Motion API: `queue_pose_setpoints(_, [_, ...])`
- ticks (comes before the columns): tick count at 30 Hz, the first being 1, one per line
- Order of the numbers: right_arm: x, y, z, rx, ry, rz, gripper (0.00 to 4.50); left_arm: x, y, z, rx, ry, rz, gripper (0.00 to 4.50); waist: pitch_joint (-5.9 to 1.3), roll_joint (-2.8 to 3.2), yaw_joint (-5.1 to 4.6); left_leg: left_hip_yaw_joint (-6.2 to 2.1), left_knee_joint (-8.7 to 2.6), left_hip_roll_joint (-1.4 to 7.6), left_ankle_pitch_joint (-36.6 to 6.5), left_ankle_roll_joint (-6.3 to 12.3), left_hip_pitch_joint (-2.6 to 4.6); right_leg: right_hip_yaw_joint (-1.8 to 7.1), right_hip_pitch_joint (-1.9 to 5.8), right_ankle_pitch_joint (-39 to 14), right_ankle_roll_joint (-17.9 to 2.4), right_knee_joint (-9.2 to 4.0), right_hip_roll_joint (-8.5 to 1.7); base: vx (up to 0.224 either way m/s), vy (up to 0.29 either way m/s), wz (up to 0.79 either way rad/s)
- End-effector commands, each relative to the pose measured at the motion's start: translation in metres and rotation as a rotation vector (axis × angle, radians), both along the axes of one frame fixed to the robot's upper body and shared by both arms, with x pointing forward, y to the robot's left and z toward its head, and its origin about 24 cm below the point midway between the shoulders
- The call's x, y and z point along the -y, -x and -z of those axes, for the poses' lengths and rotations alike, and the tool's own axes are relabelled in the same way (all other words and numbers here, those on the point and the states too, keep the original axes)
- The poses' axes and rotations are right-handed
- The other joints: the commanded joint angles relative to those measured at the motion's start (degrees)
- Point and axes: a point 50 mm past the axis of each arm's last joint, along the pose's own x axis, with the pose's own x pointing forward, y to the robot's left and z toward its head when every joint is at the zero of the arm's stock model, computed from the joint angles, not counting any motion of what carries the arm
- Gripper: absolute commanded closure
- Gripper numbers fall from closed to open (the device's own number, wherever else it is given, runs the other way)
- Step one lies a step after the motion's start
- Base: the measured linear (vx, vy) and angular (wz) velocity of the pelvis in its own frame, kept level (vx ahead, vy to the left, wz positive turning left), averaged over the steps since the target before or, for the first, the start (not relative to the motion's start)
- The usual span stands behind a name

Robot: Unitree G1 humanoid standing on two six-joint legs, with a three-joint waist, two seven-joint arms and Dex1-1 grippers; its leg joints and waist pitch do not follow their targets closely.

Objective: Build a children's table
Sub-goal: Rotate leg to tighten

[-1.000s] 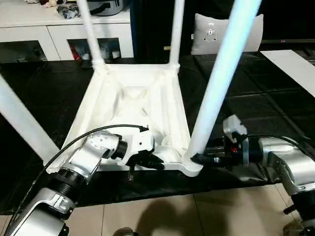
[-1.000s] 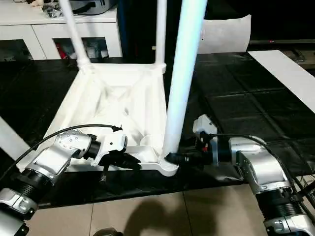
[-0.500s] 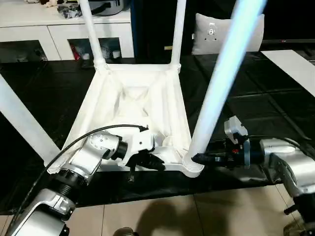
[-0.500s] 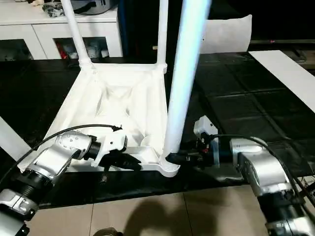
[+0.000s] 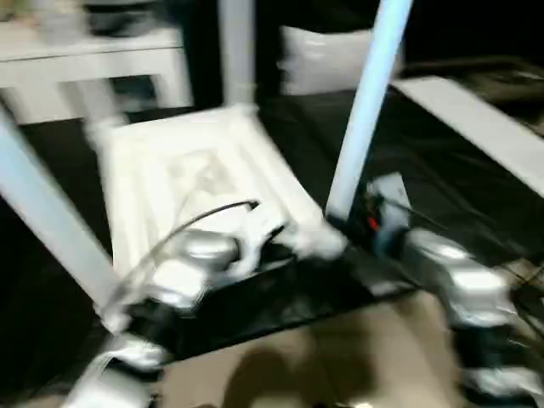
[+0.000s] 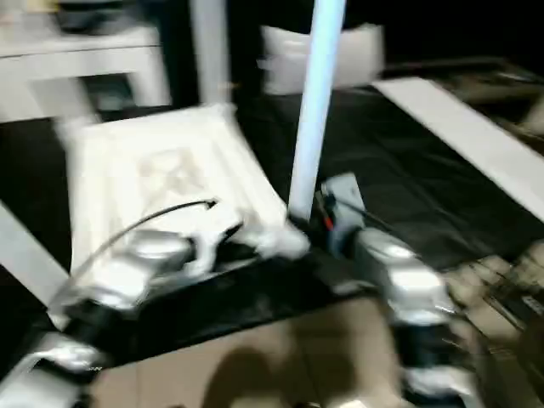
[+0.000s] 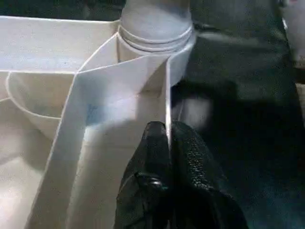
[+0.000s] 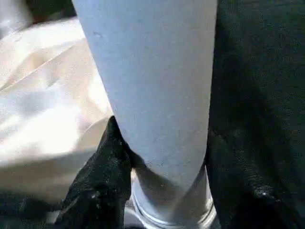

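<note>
Now | white plastic table top (image 5: 183, 174) upside down; long white tubular legs (image 5: 367, 102) already socketed | left hand (image 7: 167, 143) pinches its thin rim; right hand (image 8: 157, 157) clasps the near leg's base | left: turning upright, I judge

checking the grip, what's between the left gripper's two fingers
In the left wrist view, the thin upright edge wall of the table top runs down between the two black fingers, which are closed on it, just below the corner socket.

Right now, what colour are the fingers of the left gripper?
Black; the fingers of the left gripper show best in the left wrist view, against the white table rim.
</note>
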Motion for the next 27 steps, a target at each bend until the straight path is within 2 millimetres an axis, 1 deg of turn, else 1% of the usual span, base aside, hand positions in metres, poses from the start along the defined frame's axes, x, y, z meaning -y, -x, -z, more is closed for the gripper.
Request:
queue_pose_setpoints(1, [-0.011,0.0,0.007,-0.038,-0.058,-0.008,1.88,0.02,-0.008,-0.039,0.147,0.108,0.063,4.5,-3.23,-1.11,0.16,-0.36,-3.59,-0.4,-30.5,0.0,2.01,1.1,1.3,-37.4,-0.9,-6.11,-4.15,0.0,0.0,0.0])
queue_pose_setpoints(2, [-0.012,-0.001,0.006,-0.027,-0.064,-0.008,1.88,0.02,-0.007,-0.039,0.152,0.103,0.073,4.5,-3.28,-1.22,0.24,0.0,-2.68,-1.16,-26.9,0.55,1.87,0.66,1.34,-40.8,0.1,-6.74,-4.48,0.0,0.0,0.0])
queue_pose_setpoints(3, [-0.014,0.0,0.002,-0.005,-0.078,-0.022,1.67,0.018,-0.005,-0.039,0.159,0.087,0.098,4.5,-3.54,-0.88,0.62,0.0,-2.63,-1.04,-22.1,1.54,0.97,0.64,2.06,-41.5,1.1,-6.82,-4.72,0.0,0.0,0.0])
queue_pose_setpoints(4, [-0.014,0.0,0.002,-0.003,-0.079,-0.023,1.52,0.018,-0.005,-0.039,0.16,0.085,0.101,4.5,-3.87,-0.42,0.76,-0.31,-3.25,-0.31,-20.4,1.94,0.5,0.67,2.45,-37.4,0.6,-6.22,-4.36,0.0,0.0,0.0])
queue_pose_setpoints(5, [-0.015,0.001,0.001,0.002,-0.081,-0.025,1.45,0.018,-0.004,-0.038,0.161,0.08,0.106,4.5,-3.97,-0.27,0.77,-0.5,-3.6,0.09,-20.1,1.92,0.2,0.78,2.59,-34.8,0.0,-5.76,-4.11,0.0,0.0,0.0])
queue_pose_setpoints(6, [-0.015,0.002,0.0,0.007,-0.073,-0.03,1.45,0.016,-0.003,-0.038,0.165,0.074,0.112,4.5,-4.16,-0.24,1.0,-0.53,-3.99,0.52,-19.8,1.89,0.19,1.14,2.48,-30.6,-1.4,-5.12,-3.73,0.0,0.0,0.0])
queue_pose_setpoints(7, [-0.014,0.002,0.001,0.008,-0.062,-0.029,1.43,0.015,-0.003,-0.037,0.166,0.068,0.108,4.5,-4.32,-0.21,1.16,-0.54,-4.21,0.86,-19.2,1.98,0.14,1.6,2.54,-26.8,-3.3,-4.37,-3.76,0.0,0.0,0.0])
queue_pose_setpoints(8, [-0.01,0.004,0.002,0.014,-0.053,-0.028,1.22,0.012,-0.002,-0.035,0.166,0.055,0.104,4.5,-4.49,-0.19,1.48,-0.47,-4.29,1.05,-17.8,2.21,-0.01,1.99,2.65,-23.9,-4.7,-3.77,-3.74,0.0,0.0,0.0])
queue_pose_setpoints(9, [-0.009,0.004,0.002,0.015,-0.053,-0.027,1.22,0.012,-0.002,-0.035,0.166,0.054,0.104,4.5,-4.65,-0.27,1.79,-0.32,-4.24,1.08,-15.9,2.54,-0.17,2.37,2.67,-21.0,-6.0,-3.26,-3.74,0.0,0.0,0.0])
queue_pose_setpoints(10, [-0.008,0.005,0.003,0.016,-0.054,-0.027,1.09,0.012,-0.002,-0.035,0.166,0.052,0.104,4.5,-4.65,-0.27,1.79,-0.32,-4.24,1.08,-15.9,2.54,-0.17,2.37,2.67,-21.0,-6.0,-3.26,-3.74,0.0,0.0,0.0])
queue_pose_setpoints(11, [-0.004,0.007,0.003,0.028,-0.041,-0.056,1.02,0.01,-0.001,-0.034,0.168,0.047,0.115,4.5,-4.88,-0.4,2.4,-0.03,-3.99,0.97,-13.0,3.22,-0.38,2.71,2.67,-18.7,-7.1,-2.74,-3.75,0.0,0.0,0.0])
queue_pose_setpoints(12, [-0.002,0.009,0.003,0.031,-0.037,-0.073,0.99,0.009,-0.001,-0.033,0.17,0.045,0.123,4.5,-4.92,-0.45,2.69,0.04,-3.92,0.95,-12.3,3.5,-0.39,2.78,2.65,-18.5,-7.2,-2.61,-3.72,0.0,0.0,0.0])
queue_pose_setpoints(13, [0.003,0.013,0.002,0.036,-0.027,-0.135,0.86,0.005,0.001,-0.032,0.174,0.038,0.149,4.5,-5.11,-0.37,3.38,0.1,-3.81,1.03,-10.0,4.19,-0.56,2.95,2.87,-16.2,-7.6,-2.23,-3.74,0.0,0.0,0.0])
queue_pose_setpoints(14, [0.006,0.016,0.001,0.034,-0.03,-0.175,0.75,0.002,0.002,-0.031,0.176,0.03,0.169,4.5,-5.27,-0.27,4.0,0.13,-3.69,1.22,-8.0,5.0,-0.61,3.12,2.88,-13.5,-8.0,-1.75,-3.69,0.0,0.0,0.0])
queue_pose_setpoints(16, [0.01,0.019,-0.001,0.036,-0.03,-0.207,0.58,0.0,0.003,-0.031,0.179,0.025,0.191,4.5,-5.22,-0.11,4.41,0.17,-3.74,1.43,-7.3,5.44,-0.57,3.24,2.72,-12.0,-8.8,-1.49,-3.62,0.0,0.0,0.0])
queue_pose_setpoints(17, [0.015,0.021,-0.003,0.041,-0.028,-0.245,0.52,-0.003,0.005,-0.03,0.177,0.021,0.212,4.5,-5.1,-0.29,4.57,0.29,-3.74,1.33,-7.7,5.27,-0.65,3.24,2.76,-12.3,-9.1,-1.54,-3.6,0.0,0.0,0.0])
queue_pose_setpoints(18, [0.018,0.022,-0.005,0.044,-0.026,-0.27,0.42,-0.005,0.005,-0.029,0.175,0.019,0.226,4.5,-5.13,-0.32,4.93,0.36,-3.74,1.32,-8.6,5.1,-0.52,3.3,2.81,-13.3,-8.8,-1.61,-3.58,0.0,0.0,0.0])
queue_pose_setpoints(19, [0.023,0.024,-0.008,0.051,-0.021,-0.31,0.31,-0.008,0.007,-0.029,0.174,0.022,0.257,4.5,-4.96,-0.23,5.23,0.43,-3.84,1.37,-9.5,4.97,-0.44,3.35,2.64,-14.7,-8.5,-1.74,-3.57,0.0,0.0,0.0])
queue_pose_setpoints(20, [0.026,0.026,-0.01,0.055,-0.018,-0.334,0.31,-0.009,0.008,-0.029,0.173,0.024,0.277,4.5,-4.96,-0.3,5.33,0.52,-3.83,1.42,-9.8,4.78,-0.34,3.42,2.57,-15.5,-8.3,-1.86,-3.54,0.0,0.0,0.0])
queue_pose_setpoints(21, [0.03,0.028,-0.012,0.059,-0.009,-0.379,0.14,-0.012,0.01,-0.027,0.172,0.011,0.307,4.5,-4.84,-0.42,5.66,0.57,-3.85,1.32,-10.9,4.45,-0.28,3.43,2.47,-17.5,-7.6,-2.05,-3.52,0.0,0.0,0.0])
queue_pose_setpoints(22, [0.033,0.032,-0.014,0.052,0.0,-0.438,0.1,-0.017,0.012,-0.025,0.177,-0.008,0.352,4.5,-4.67,-0.33,6.02,0.65,-3.86,1.31,-12.3,4.08,0.02,3.48,2.15,-20.0,-6.8,-2.39,-3.52,0.0,0.0,0.0])
queue_pose_setpoints(23, [0.034,0.034,-0.015,0.049,0.002,-0.456,0.06,-0.018,0.013,-0.025,0.179,-0.014,0.366,4.5,-4.62,-0.5,5.98,0.72,-3.9,1.32,-12.7,3.99,0.04,3.49,2.16,-21.0,-6.3,-2.51,-3.44,0.0,0.0,0.0])
queue_pose_setpoints(24, [0.036,0.036,-0.017,0.047,0.006,-0.497,0.03,-0.021,0.015,-0.024,0.173,-0.019,0.4,4.5,-4.42,-0.5,6.2,0.8,-3.95,1.31,-13.5,3.68,0.24,3.45,1.92,-23.4,-5.7,-2.86,-3.5,0.0,0.0,0.0])
queue_pose_setpoints(26, [0.04,0.039,-0.018,0.036,0.023,-0.555,0.03,-0.025,0.018,-0.022,0.161,-0.036,0.458,4.5,-4.26,-0.47,6.44,0.76,-3.88,1.22,-15.6,3.03,0.58,3.2,1.61,-27.7,-4.4,-3.41,-3.48,0.0,0.0,0.0])
queue_pose_setpoints(27, [0.043,0.04,-0.019,0.029,0.045,-0.59,0.03,-0.029,0.02,-0.02,0.154,-0.06,0.5,4.5,-4.18,-0.52,6.41,0.8,-3.91,1.18,-16.0,2.92,0.6,3.17,1.59,-28.6,-4.1,-3.56,-3.45,0.0,0.0,0.0])
